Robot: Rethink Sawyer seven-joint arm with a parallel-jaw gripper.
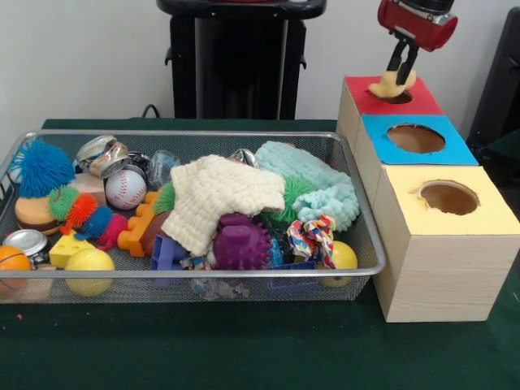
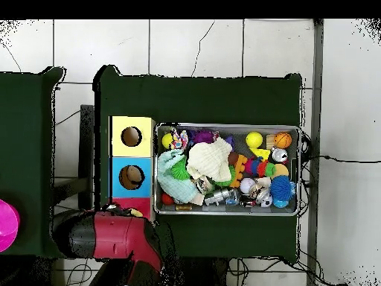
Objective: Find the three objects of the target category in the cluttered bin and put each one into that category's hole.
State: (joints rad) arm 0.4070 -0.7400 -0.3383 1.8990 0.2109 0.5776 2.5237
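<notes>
My gripper [image 1: 399, 71] hangs at the far right, above the red-topped box [image 1: 361, 93]. It is shut on a small pale yellow object [image 1: 392, 84], held right at the rim of that box's round hole. In the overhead view the red arm [image 2: 111, 234] covers the red box and hides the gripper. The silver wire-mesh bin [image 1: 195, 274] lies left of the boxes, full of toys, and also shows in the overhead view [image 2: 227, 125]. In it are a cream knitted cloth [image 1: 219, 199], a mint cloth [image 1: 321, 183], a purple spiky ball [image 1: 241, 244] and a baseball [image 1: 125, 188].
A blue-topped box [image 1: 378, 130] and a yellow-topped box [image 1: 487, 219], each with a round hole, stand in a row with the red one. The bin also holds a blue fuzzy ball [image 1: 41, 166], yellow balls [image 1: 89, 270] and a small orange [image 1: 12, 260] basketball. A pink object [image 2: 4, 223] sits at the overhead view's left edge.
</notes>
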